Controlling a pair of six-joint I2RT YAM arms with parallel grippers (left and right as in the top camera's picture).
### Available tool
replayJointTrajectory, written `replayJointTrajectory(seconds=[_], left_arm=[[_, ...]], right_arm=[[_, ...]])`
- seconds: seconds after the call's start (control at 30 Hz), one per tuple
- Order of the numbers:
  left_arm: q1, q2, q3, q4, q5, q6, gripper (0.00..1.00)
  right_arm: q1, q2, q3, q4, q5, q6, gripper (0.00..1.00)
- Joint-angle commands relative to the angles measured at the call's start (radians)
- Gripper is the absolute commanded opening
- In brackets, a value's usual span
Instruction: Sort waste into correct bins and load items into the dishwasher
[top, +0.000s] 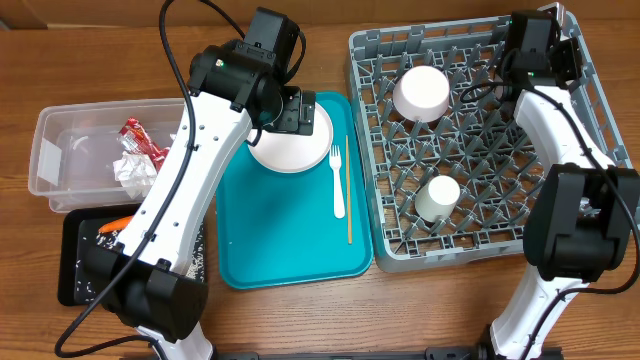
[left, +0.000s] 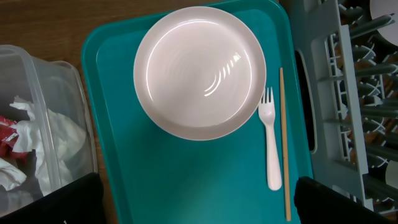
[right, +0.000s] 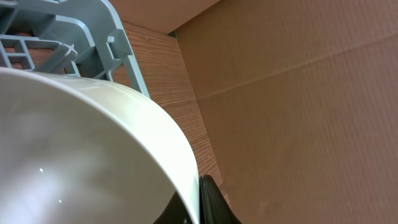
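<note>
The left hand (left: 198, 186) hung wide open above the teal tray (left: 155, 180), and it held nothing. Its two dark fingers (left: 74, 199) showed only at the near corners of the wrist view. Just beyond the hand, at the far end of the tray, lay the white round plate (left: 200, 71), flat and face up. Right of the plate lay the white plastic fork (left: 271, 140) with its tines to the far side, close to the plate's edge. Just beside the fork, on its right, was the thin wooden stick (left: 284, 143), parallel to it.

The right hand (top: 560, 45) was at the far right corner of the grey rack (top: 362, 150). It was closed, and in the wrist view one dark finger (right: 211, 199) pressed on the outside of a white bowl (right: 81, 149), right at its rim. The second finger showed inside the rim.

In the rack, which stood on the desk to the right of the teal tray, a second bowl (top: 421, 92) sat upside down toward the far left, and a small white cup (top: 437, 197) stood nearer.

Left of the teal tray stood the clear tub (top: 60, 150) with the crumpled napkins (top: 130, 170) and the red wrapper (top: 140, 135) inside. Nearer than the tub lay the black tray (top: 75, 260), partly under the left arm, and the orange carrot (top: 118, 225) lay at its far edge.
</note>
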Motion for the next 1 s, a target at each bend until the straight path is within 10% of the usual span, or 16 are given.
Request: replayJointTrajectory(seconds=[0.0, 0.97], left_arm=[[-0.001, -0.017, 0.022, -0.001, -0.012, 0.019, 1.00], [-0.001, -0.017, 0.022, -0.001, -0.012, 0.019, 1.00]], right_arm=[[-0.004, 0.010, -0.031, 0.016, 0.007, 0.005, 0.04], [0.088, 0.010, -0.031, -0.040, 0.037, 0.053, 0.04]])
